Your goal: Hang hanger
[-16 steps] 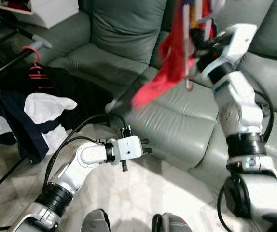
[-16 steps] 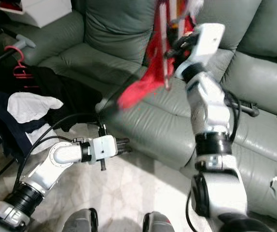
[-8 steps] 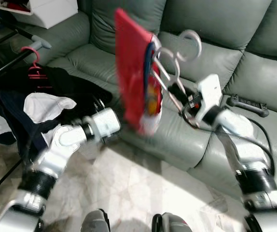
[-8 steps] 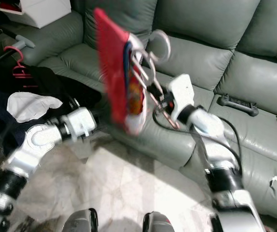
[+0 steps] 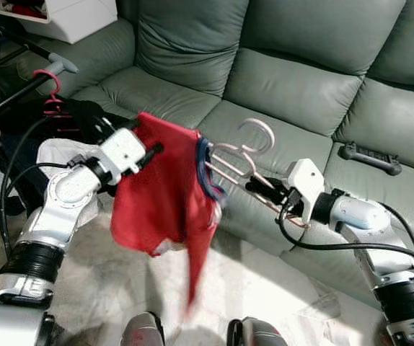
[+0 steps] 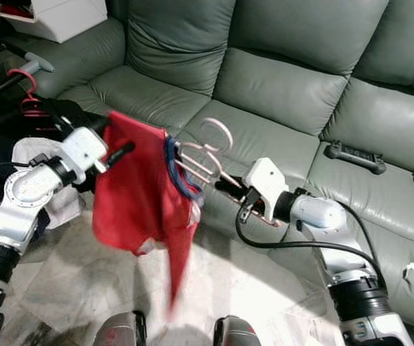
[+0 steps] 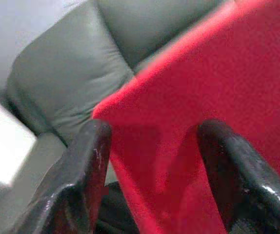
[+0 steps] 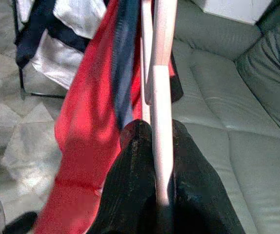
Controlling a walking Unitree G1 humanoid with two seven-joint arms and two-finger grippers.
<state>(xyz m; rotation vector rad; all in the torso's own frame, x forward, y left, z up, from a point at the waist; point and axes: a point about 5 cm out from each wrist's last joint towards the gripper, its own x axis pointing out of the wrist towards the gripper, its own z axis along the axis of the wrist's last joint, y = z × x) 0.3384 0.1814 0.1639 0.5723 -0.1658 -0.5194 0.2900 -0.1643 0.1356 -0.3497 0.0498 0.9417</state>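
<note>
Hanger held out over the sofa

My right claw (image 5: pixel 265 189) clamps the hanger (image 5: pixel 239 162), long axis pointing left toward my left claw (image 5: pixel 148 153), whose open fingers straddle the red shirt (image 5: pixel 165 194).

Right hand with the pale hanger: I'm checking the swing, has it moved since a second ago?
Yes. The right hand has dropped from up against the grey leather sofa's backrest to its seat front, carrying the pale hanger and red shirt.
</note>
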